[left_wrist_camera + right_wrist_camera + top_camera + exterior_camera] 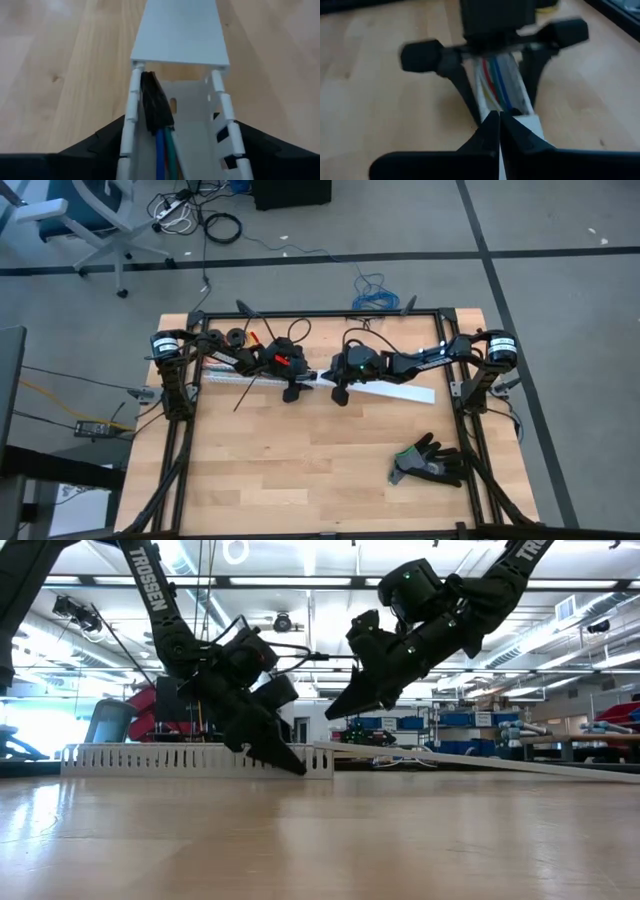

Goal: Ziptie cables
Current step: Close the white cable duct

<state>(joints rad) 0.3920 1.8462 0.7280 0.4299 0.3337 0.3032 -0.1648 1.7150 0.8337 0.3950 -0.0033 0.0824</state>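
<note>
The cables [163,150], blue, green and red with a black-wrapped end [155,102], lie inside a white slotted duct [225,376] on the table. My left gripper [290,383] stands at the duct's right end, its fingers on either side of the walls. A flat white cover strip [395,391] runs from that end toward the right. My right gripper [335,715] hovers shut just above the strip's near end [527,122], facing the left gripper. A thin black strap sticks out in the air from my left arm. My left gripper straddles the duct's open right end [131,107], one finger [102,140] outside each slotted wall, across the duct's width. The fingers slant down from the left. The duct rests flat on the table, with the cables between its walls.
A black glove [430,462] lies near the table's right front corner. Small black spools [225,337] and loose wires sit at the far left edge. A dark frame [330,315] rims the table. Bare wood [300,470] fills the near half.
</note>
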